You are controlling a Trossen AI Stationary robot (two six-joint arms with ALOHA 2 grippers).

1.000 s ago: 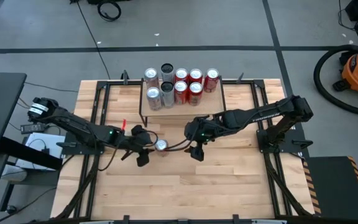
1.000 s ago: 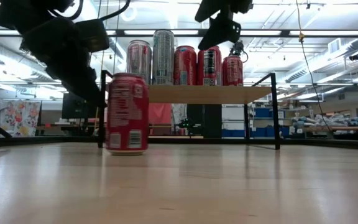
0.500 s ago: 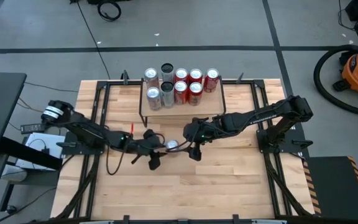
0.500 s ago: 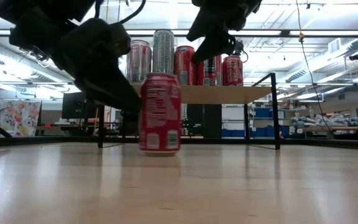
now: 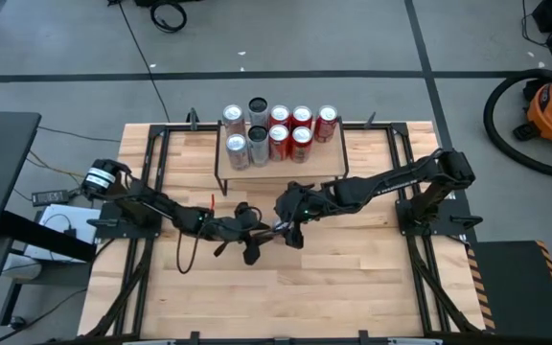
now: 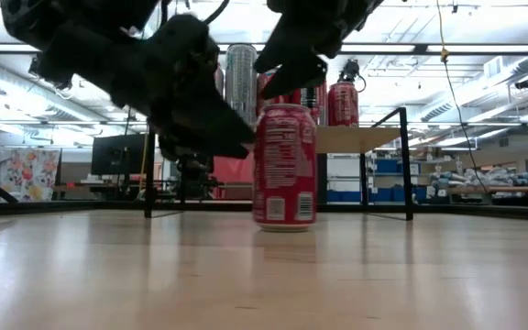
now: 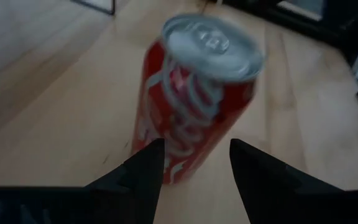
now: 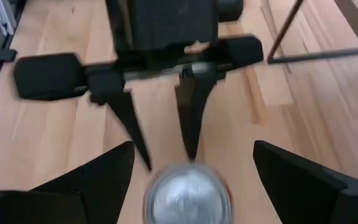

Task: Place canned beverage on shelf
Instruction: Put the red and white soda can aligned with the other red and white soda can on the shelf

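Can (image 6: 284,165): red, upright on the wooden table (image 5: 353,287), in front of the shelf (image 5: 329,165), between our two claws
Left claw (image 7: 194,163): fingers spread, close against the can's side; we cannot tell if they touch
Right claw (image 8: 188,180): fingers wide apart, hovering just above the can top, holding nothing
Shelf: nine cans (image 5: 278,129) standing on it
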